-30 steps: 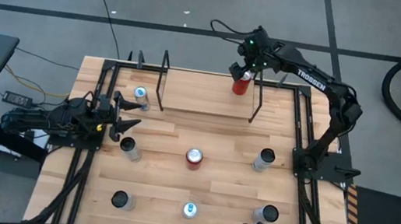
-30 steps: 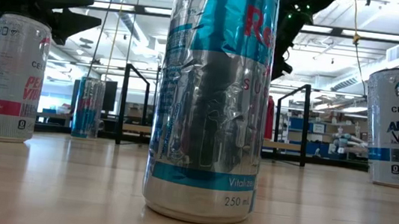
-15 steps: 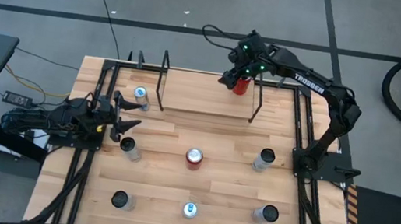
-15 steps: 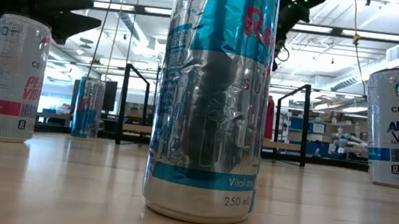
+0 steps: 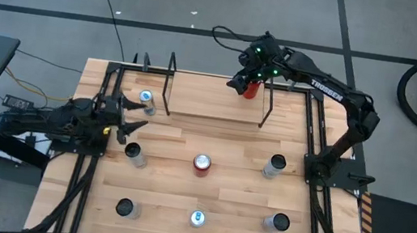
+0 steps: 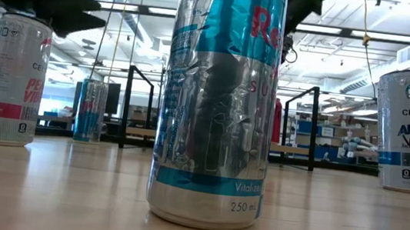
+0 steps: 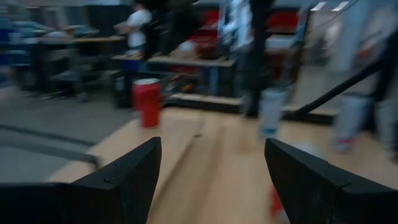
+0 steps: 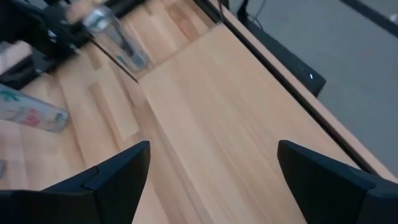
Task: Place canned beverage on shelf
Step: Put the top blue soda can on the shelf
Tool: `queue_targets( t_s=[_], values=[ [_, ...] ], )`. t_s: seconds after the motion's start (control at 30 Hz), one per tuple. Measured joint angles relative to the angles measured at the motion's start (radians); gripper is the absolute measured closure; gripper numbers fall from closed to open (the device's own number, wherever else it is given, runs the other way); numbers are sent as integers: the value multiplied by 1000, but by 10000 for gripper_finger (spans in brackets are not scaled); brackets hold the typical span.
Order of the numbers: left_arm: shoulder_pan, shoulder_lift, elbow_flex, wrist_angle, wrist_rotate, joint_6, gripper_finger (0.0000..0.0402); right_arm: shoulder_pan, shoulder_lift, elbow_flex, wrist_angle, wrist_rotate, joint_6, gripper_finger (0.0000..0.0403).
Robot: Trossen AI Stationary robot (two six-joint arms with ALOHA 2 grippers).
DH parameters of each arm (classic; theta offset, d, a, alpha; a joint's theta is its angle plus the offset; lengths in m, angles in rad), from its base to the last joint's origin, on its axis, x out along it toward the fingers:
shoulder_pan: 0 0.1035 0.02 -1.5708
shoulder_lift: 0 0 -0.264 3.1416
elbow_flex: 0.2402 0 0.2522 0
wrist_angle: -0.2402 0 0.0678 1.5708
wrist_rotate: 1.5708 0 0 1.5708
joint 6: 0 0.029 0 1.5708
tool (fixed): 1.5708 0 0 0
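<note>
The red can (image 5: 252,89) stands upright on its base at the right end of the shelf's pale board (image 5: 211,99), next to the right black wire frame (image 5: 268,102). It also shows in the low view (image 6: 276,120). My right gripper (image 5: 240,79) is open and empty (image 8: 211,186), above and just left of the can, touching nothing. My left gripper (image 5: 131,117) is open and empty (image 7: 211,180) above the table's left side, between two silver cans.
Several cans stand on the table: one by the left frame (image 5: 146,100), one by my left gripper (image 5: 134,153), a silver-topped red one in the middle (image 5: 202,163), one on the right (image 5: 273,166) and three along the near edge (image 5: 197,218). The shelf board's middle is bare.
My right gripper has come off the red can, going up and toward the table's left. The can stays upright on the shelf's right end. My left gripper has stayed about where it was.
</note>
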Motion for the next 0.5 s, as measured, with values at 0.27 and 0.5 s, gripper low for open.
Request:
queue_targets(
  t_s=[0.27, 0.5],
  values=[
    [0, 131, 217, -202, -86, -135, 113, 30, -105, 0, -1, 0, 1, 42],
    [54, 306, 379, -412, -164, -158, 113, 43, -185, 0, -51, 98, -1, 41]
  ],
)
